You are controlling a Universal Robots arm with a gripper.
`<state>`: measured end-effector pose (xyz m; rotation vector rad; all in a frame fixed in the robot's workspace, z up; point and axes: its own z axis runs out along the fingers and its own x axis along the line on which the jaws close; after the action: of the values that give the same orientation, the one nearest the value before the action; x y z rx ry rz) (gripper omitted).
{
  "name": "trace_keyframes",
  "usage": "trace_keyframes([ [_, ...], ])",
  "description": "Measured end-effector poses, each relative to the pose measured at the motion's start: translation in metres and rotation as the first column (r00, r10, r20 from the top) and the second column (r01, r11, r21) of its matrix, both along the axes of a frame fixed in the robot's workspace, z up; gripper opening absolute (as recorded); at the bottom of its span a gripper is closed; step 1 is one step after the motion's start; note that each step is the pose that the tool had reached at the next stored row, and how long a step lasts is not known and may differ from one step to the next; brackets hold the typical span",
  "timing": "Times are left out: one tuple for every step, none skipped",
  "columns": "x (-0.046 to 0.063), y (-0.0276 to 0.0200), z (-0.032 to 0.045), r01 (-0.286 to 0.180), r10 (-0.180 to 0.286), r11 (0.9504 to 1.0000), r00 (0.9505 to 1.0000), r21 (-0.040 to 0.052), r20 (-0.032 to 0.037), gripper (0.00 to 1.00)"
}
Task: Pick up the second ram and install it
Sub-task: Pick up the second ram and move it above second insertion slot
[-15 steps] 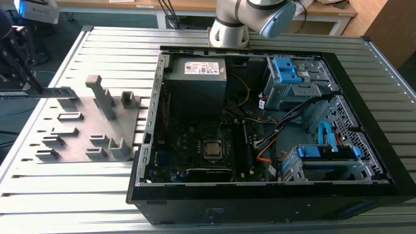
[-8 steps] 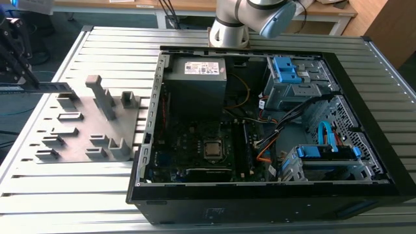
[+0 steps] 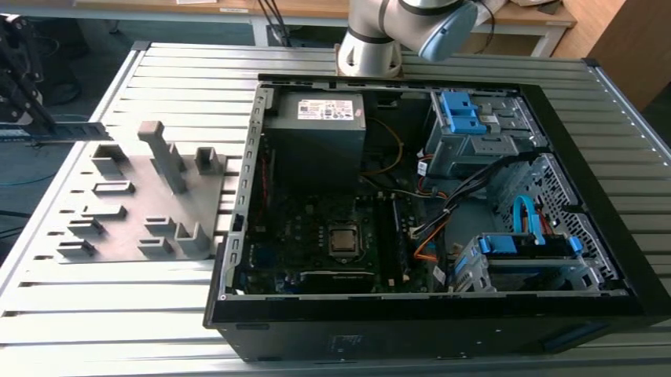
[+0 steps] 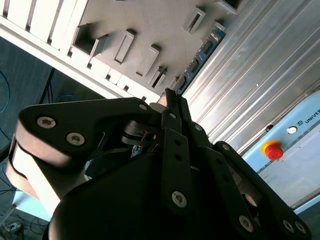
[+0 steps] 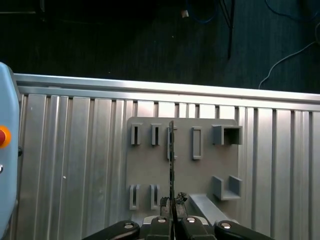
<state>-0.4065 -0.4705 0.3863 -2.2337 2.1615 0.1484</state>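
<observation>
**Over the fixture: ram clamped in the tool**

Above the grey fixture (image 5: 200,170), the tool (image 5: 172,202) has its fingers pressed together around the middle of the second ram (image 5: 171,160). In the first wrist view the stick is seen edge-on. It is a thin dark line running out from the fingertips across the middle of the fixture's slots.

In the second wrist view the tool (image 4: 170,97) grips the ram (image 4: 202,52) with its blue-green face showing. One end lies over the ribbed metal bench (image 4: 260,65), just beside the fixture's edge. A pale blue box (image 4: 300,155) with a red button (image 4: 272,150) shows past the ribs, well apart from the fixture.

In the exterior view the fixture (image 3: 126,212) lies on the bench, just beside the open computer case (image 3: 419,322), on the exterior view's left.
</observation>
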Motion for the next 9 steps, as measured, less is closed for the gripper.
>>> trace_keyframes([
  [0.000,0.0000,0.0025,0.000,0.000,1.0000,1.0000,0.0000,0.0001,0.13],
  [0.000,0.0000,0.0055,0.000,0.000,1.0000,1.0000,0.0000,0.0000,0.13],
  [0.000,0.0000,0.0083,0.000,0.000,1.0000,1.0000,0.0001,0.0001,0.13],
  [0.000,0.0000,0.0112,0.000,0.000,1.0000,1.0000,0.0000,0.0001,0.13],
  [0.000,0.0000,0.0142,0.000,0.000,1.0000,1.0000,0.0000,0.0000,0.13],
  [0.000,0.0000,0.0174,0.000,0.000,1.0000,1.0000,0.0000,0.0000,0.13],
  [0.000,0.0000,0.0209,0.000,0.000,1.0000,1.0000,0.0000,0.0000,0.13],
  [0.000,0.0000,0.0241,0.000,0.000,1.0000,1.0000,0.0000,0.0000,0.13],
  [0.000,0.0000,0.0274,0.000,0.000,1.0000,1.0000,0.0000,0.0001,0.13],
])
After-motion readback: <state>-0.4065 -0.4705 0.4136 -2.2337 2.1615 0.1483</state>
